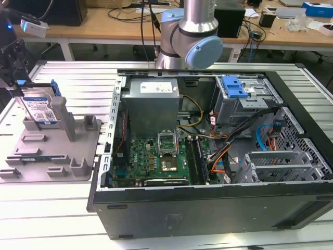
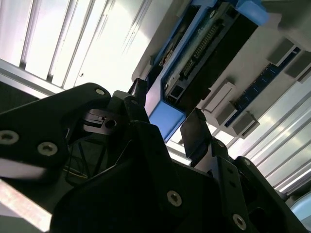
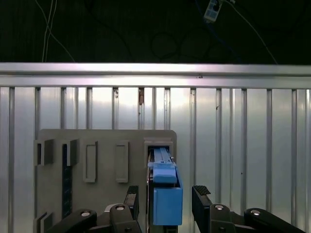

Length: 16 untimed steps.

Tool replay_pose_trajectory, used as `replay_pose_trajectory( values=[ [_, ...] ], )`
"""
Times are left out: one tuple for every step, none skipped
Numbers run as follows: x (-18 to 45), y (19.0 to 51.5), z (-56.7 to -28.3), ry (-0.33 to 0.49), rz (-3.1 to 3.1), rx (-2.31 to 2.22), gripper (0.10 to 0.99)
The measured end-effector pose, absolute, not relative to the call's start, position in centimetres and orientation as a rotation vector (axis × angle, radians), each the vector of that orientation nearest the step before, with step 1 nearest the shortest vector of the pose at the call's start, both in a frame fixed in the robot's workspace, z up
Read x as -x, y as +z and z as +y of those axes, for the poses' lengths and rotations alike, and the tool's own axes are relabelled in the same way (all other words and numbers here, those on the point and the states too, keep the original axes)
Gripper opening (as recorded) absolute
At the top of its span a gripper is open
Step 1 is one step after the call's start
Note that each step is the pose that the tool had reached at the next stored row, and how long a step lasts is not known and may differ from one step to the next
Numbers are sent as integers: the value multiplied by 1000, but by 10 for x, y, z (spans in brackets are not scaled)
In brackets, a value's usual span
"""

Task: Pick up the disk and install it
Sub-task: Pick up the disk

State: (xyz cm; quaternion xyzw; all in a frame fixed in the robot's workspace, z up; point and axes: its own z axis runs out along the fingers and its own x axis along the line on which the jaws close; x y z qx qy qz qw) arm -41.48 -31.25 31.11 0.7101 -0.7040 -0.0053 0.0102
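Note:
The disk (image 1: pixel 39 107) stands upright on edge in a slot of the grey holder (image 1: pixel 57 151) at the exterior view's left; its silver face carries a white-and-blue label and a bright blue carrier frames it. My gripper (image 1: pixel 22 84) hangs at the disk's top edge. In both wrist views the gripper (image 3: pixel 165 194) (image 2: pixel 165 114) is open. Its two black fingers (image 3: pixel 132 196) stand on either side of the carrier's blue end (image 3: pixel 167 206), and a small gap shows on each side. The top edge of the disk (image 2: pixel 194 63) shows its connector.
An open computer case (image 1: pixel 208 140) lies at the exterior view's right, with a motherboard, cables and a grey drive cage (image 1: pixel 244 104) topped by a blue latch piece (image 1: pixel 234 87). The arm's base (image 1: pixel 187 36) stands behind the case. The slatted metal table (image 1: pixel 67 78) runs under everything.

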Motion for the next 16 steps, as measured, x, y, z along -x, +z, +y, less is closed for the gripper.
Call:
replay_pose_trajectory(
  values=[
    [415, 310, -312, -17, -2197, -2216, 557],
    [415, 309, -312, -17, -2197, -2216, 557],
    [415, 308, -312, -17, -2197, -2216, 557],
    [415, 308, -312, -17, -2197, -2216, 557],
    [415, 307, -312, -17, -2197, -2216, 541],
    [415, 307, -312, -17, -2197, -2216, 541],
    [415, 306, -312, -17, -2197, -2216, 471],
    [415, 305, -312, -17, -2197, -2216, 471],
    [415, 305, -312, -17, -2197, -2216, 471],
    [415, 304, -312, -17, -2197, -2216, 471],
    [415, 304, -312, -17, -2197, -2216, 471],
    [415, 303, -312, -17, -2197, -2216, 471],
    [415, 303, -312, -17, -2197, -2216, 471],
    [415, 303, -312, -17, -2197, -2216, 471],
    [415, 303, -312, -16, -2198, -2217, 471],
    [415, 302, -312, -16, -2198, -2217, 471]
  ],
)
